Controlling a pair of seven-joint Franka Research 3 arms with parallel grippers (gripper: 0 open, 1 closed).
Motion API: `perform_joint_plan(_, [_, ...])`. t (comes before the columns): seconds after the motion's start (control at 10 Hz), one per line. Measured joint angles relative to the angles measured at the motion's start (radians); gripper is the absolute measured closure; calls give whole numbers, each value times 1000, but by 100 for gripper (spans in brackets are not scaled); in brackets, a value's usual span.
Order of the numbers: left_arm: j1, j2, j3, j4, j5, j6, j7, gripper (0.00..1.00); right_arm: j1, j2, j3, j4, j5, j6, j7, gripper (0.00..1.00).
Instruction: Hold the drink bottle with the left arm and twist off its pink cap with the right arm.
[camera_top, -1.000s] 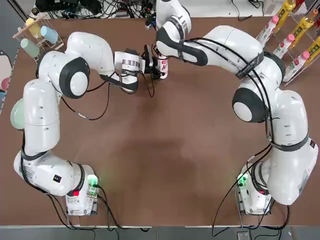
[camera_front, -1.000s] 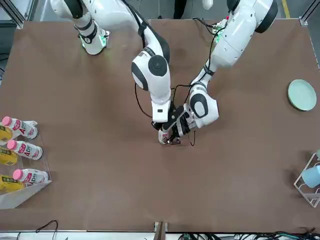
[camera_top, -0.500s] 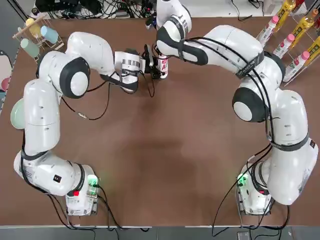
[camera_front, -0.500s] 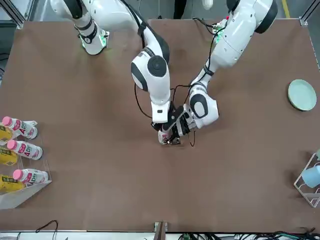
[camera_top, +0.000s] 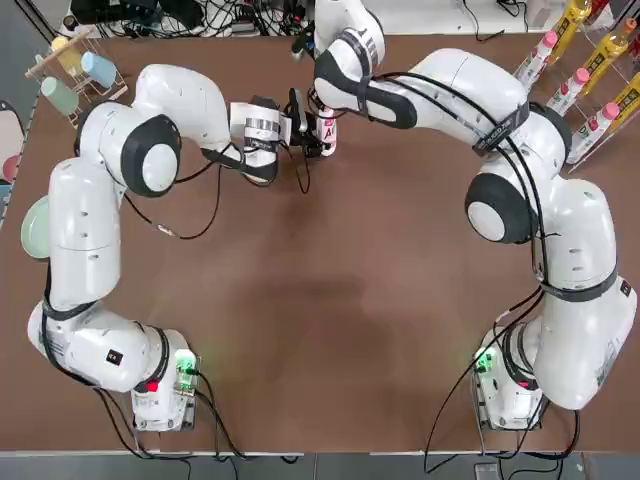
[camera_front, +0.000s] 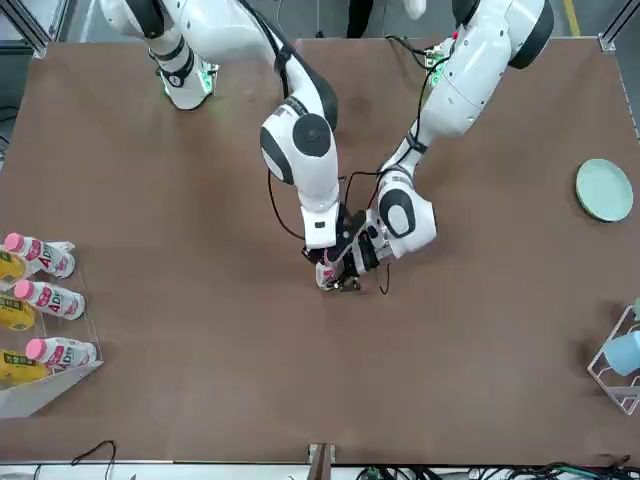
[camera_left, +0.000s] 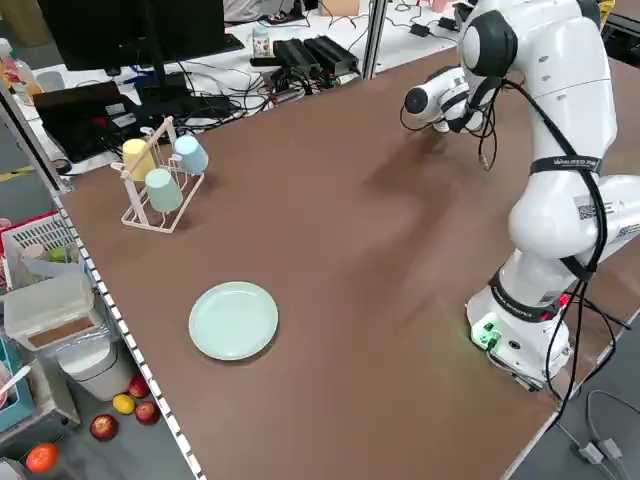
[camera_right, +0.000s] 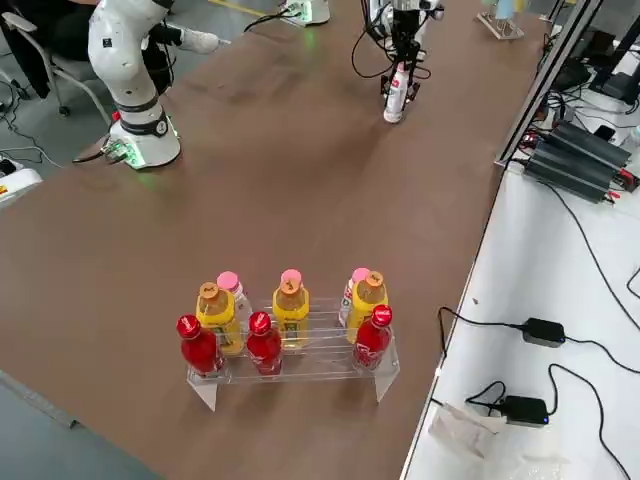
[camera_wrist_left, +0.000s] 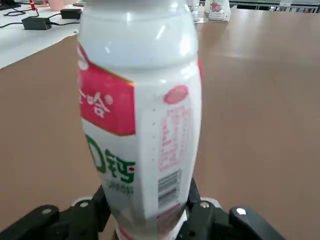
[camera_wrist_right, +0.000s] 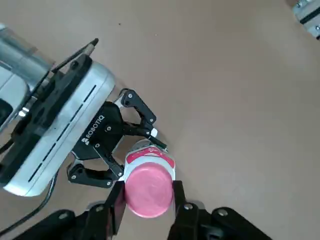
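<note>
Gripping: left claw (camera_wrist_right: 131, 150) clamped around drink bottle (camera_wrist_left: 140, 125), right claw (camera_wrist_right: 146, 200) pinching pink cap (camera_wrist_right: 148, 189), bottle's base hidden.

One small white plastic drink bottle (camera_right: 396, 92) with pink cap (camera_wrist_right: 148, 189), nine racked bottles (camera_right: 290, 326), three pastel cups (camera_left: 160, 163), one pale green plate (camera_left: 233, 320), two white robot arms (camera_top: 120, 190).

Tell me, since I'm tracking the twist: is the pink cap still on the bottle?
On. The pink cap sits atop the drink bottle, the right gripper clamped around it.
</note>
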Motion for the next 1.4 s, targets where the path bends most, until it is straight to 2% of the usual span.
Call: perform_joint_plan(1.4, [1,5,1,12,-1,9,2,40,-28,0,26,1,0,7,-417,57])
